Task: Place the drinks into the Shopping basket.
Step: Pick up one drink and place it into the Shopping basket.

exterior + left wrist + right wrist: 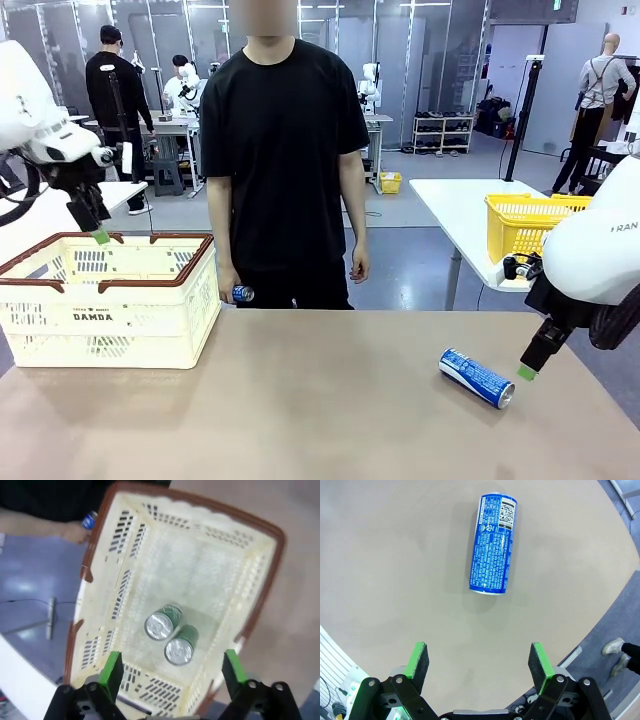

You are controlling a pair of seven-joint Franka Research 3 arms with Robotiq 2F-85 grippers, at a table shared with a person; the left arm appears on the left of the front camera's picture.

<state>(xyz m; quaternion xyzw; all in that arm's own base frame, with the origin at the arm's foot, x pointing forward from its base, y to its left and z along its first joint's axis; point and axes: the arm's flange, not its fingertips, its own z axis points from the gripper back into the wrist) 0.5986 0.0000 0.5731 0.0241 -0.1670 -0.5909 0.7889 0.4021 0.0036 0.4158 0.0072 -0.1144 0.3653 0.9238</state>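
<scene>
A blue can (477, 377) lies on its side at the table's right, also seen as the blue can (493, 543) with white print. My right gripper (477, 662) hovers above it, open and empty; its green fingertip (526, 372) hangs just right of the can. The cream Shopping basket (60, 335) with a reddish-brown rim stands at the table's left. Two green cans (163, 621) (182, 644) stand upright side by side on the basket (200, 575) floor. My left gripper (170, 665) hangs open over the basket. The person's hand holds another blue can (243, 293) behind the table's far edge.
The person in black stands at the far side, between basket and table middle. A yellow mesh basket (525, 222) sits on a white table at the back right. Bare tan tabletop (320, 400) stretches between the Shopping basket and the lying can.
</scene>
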